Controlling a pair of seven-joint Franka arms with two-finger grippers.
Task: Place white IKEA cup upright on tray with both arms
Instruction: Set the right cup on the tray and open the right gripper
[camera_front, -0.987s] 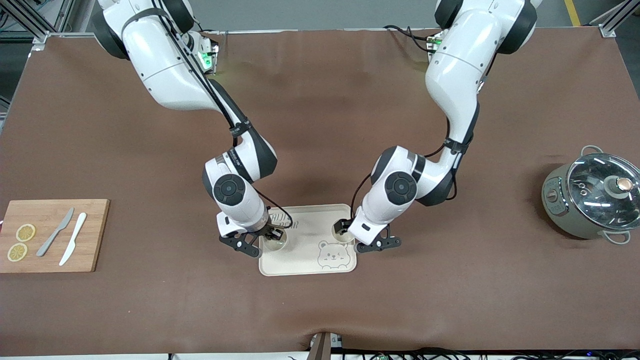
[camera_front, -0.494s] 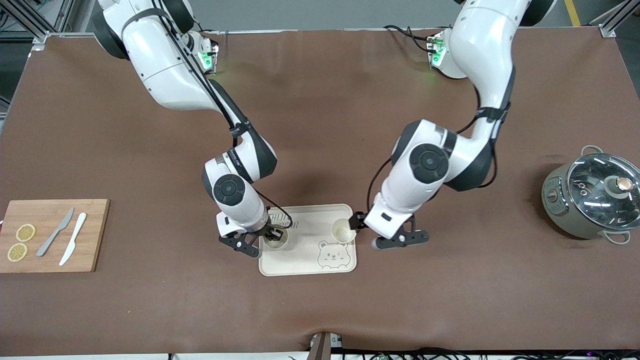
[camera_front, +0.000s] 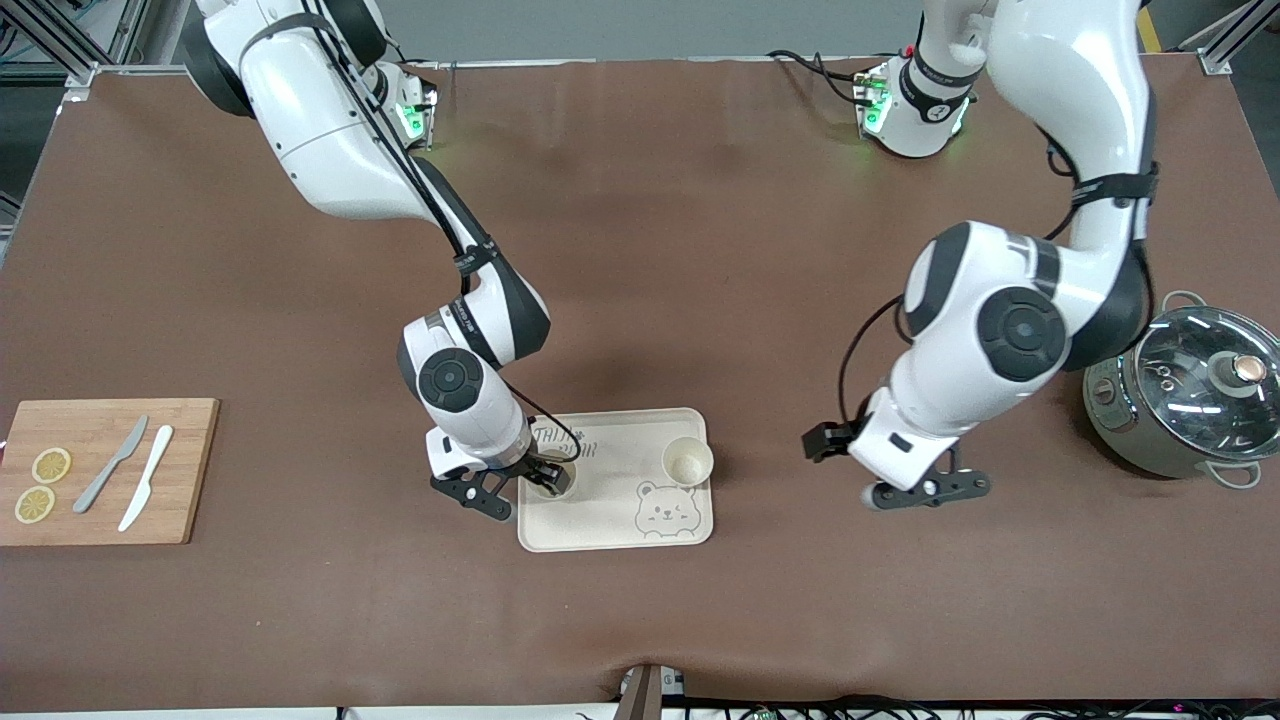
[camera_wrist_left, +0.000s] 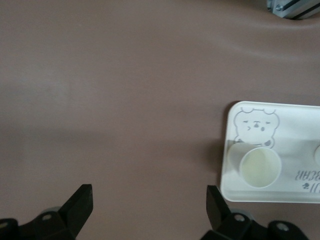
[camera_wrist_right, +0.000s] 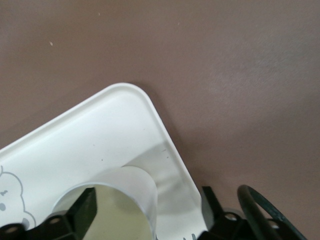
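Observation:
The cream tray (camera_front: 610, 505) with a bear drawing lies mid-table. One white cup (camera_front: 688, 462) stands upright on its corner toward the left arm's end, free of any gripper. My left gripper (camera_front: 822, 440) is open and empty over bare table beside that end of the tray; in the left wrist view (camera_wrist_left: 150, 205) the cup (camera_wrist_left: 260, 167) and tray (camera_wrist_left: 295, 125) show to one side. My right gripper (camera_front: 545, 470) is open at a second white cup (camera_front: 556, 482) on the tray's other end. In the right wrist view (camera_wrist_right: 147, 205) one finger is inside this cup (camera_wrist_right: 135, 185) and one outside it.
A wooden cutting board (camera_front: 190, 470) with lemon slices, a grey knife and a white knife lies toward the right arm's end. A grey pot with a glass lid (camera_front: 1190, 390) stands toward the left arm's end, close to the left arm's elbow.
My left gripper has let go of its cup, risen and moved off the tray toward the left arm's end. That cup stays upright. The right gripper has barely moved.

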